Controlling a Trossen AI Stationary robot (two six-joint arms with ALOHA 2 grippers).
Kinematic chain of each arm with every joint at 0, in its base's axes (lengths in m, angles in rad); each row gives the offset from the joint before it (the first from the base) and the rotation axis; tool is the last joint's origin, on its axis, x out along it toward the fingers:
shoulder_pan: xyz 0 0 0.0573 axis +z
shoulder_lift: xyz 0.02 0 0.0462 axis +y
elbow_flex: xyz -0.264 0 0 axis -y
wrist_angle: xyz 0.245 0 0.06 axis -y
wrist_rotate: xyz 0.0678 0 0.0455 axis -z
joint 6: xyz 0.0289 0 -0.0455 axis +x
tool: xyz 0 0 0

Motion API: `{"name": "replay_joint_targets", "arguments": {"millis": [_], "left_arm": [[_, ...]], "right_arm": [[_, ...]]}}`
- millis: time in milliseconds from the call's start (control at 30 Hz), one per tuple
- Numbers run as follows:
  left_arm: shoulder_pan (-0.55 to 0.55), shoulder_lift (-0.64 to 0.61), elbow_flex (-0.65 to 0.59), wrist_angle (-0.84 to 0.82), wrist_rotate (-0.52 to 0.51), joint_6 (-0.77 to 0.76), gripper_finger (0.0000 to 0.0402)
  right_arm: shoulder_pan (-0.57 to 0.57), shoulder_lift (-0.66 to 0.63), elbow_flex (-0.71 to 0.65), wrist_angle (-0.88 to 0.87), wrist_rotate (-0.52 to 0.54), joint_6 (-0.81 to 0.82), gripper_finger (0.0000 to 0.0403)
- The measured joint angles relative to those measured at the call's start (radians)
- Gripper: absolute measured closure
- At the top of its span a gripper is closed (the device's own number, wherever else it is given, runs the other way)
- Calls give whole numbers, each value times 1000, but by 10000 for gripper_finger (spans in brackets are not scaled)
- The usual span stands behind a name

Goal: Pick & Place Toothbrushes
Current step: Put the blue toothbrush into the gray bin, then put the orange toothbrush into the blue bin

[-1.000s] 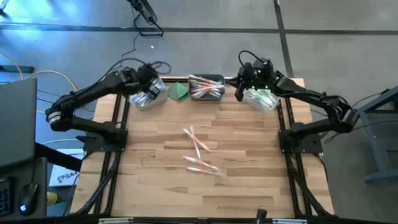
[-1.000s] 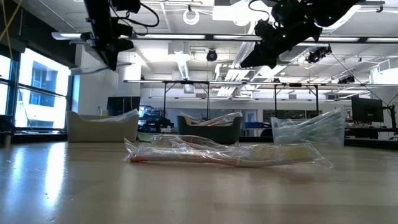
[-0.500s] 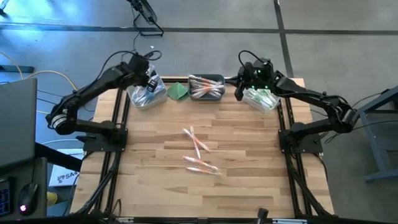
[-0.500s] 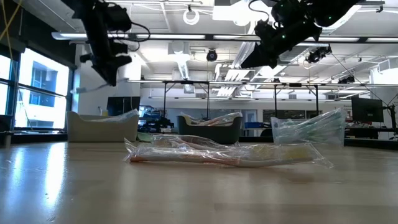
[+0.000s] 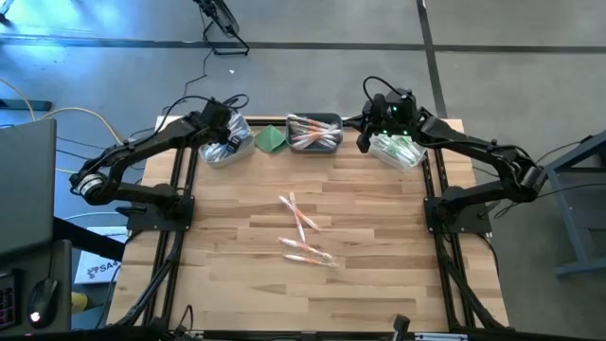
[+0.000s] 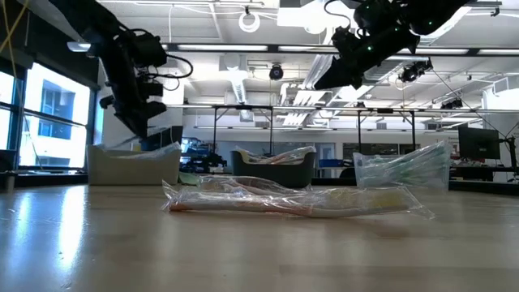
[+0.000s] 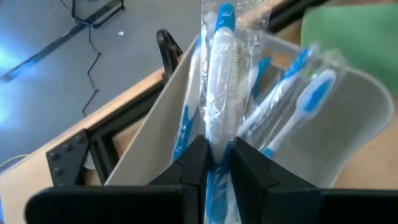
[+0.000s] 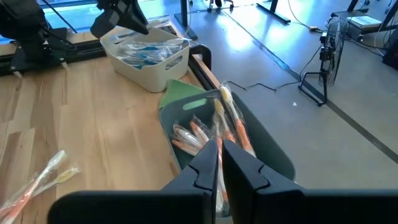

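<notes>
A blue toothbrush (image 7: pixel 219 93) stands clamped in the left tool (image 7: pixel 217 163) over the white bin (image 7: pixel 348 118).

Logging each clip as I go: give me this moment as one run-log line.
left claw: shut on wrapped blue toothbrush over white bin | right claw: shut, empty, near dark bin | loose toothbrushes: mid-table

a smooth grey concrete floor (image 5: pixel 492 57) surrounds the pale wood-plank surface (image 5: pixel 379 218), with black cables (image 5: pixel 213 52) trailing across it. beyond, long white ceiling light strips (image 6: pixel 243 49) run over a row of black-framed desks (image 6: pixel 268 122); tall bright windows (image 6: pixel 49 113) stand at one side.
</notes>
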Motion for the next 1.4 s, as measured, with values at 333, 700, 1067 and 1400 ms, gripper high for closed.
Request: {"name": "replay_joint_targets", "arguments": {"millis": [333, 700, 1067, 1400], "left_arm": [[0, 0, -44, 16, -14, 3, 344], [0, 0, -44, 124, -11, 23, 217], [0, 0, 11, 110, 28, -136, 195], [-94, -5, 84, 176, 22, -291, 194]], "right_arm": [[0, 0, 0, 1, 1, -1, 389], [0, 0, 0, 18, 34, -9, 389], [0, 0, 0, 16, 50, 39, 389], [9, 0, 0, 8, 49, 56, 389]]}}
